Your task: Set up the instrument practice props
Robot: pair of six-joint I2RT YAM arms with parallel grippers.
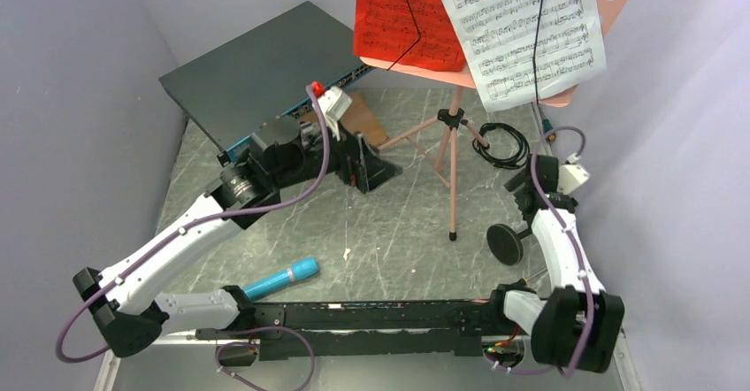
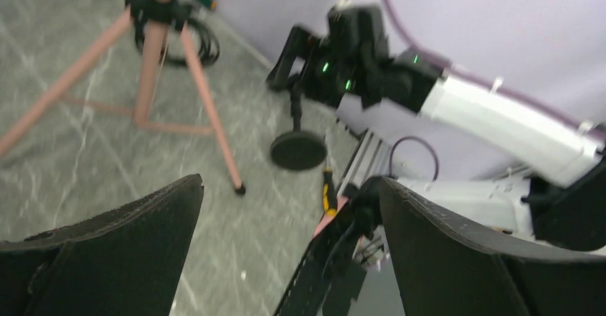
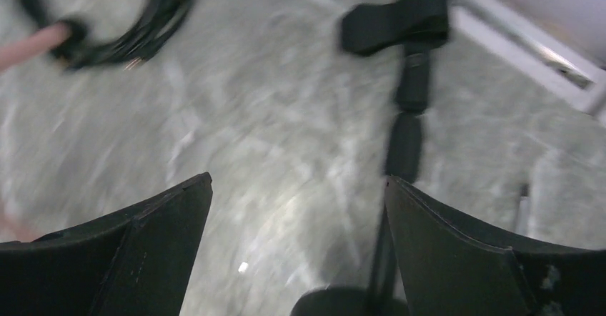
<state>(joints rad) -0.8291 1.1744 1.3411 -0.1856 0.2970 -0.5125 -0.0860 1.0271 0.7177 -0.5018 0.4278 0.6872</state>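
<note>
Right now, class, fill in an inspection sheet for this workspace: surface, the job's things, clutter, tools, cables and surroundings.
Surface: grey marbled table.
Job's things: pink music stand upright, with a red page and a white page on it; blue microphone lying near the front edge; black mic stand by the right arm, cannot tell if it is upright.
Clutter: dark grey network switch and wooden board at the back left.
Tools: left tool open, empty; right tool open, with the mic stand just ahead of it.
Cables: coiled black cable near the music stand's legs; purple cables on both arms.
Surroundings: pale walls.
</note>
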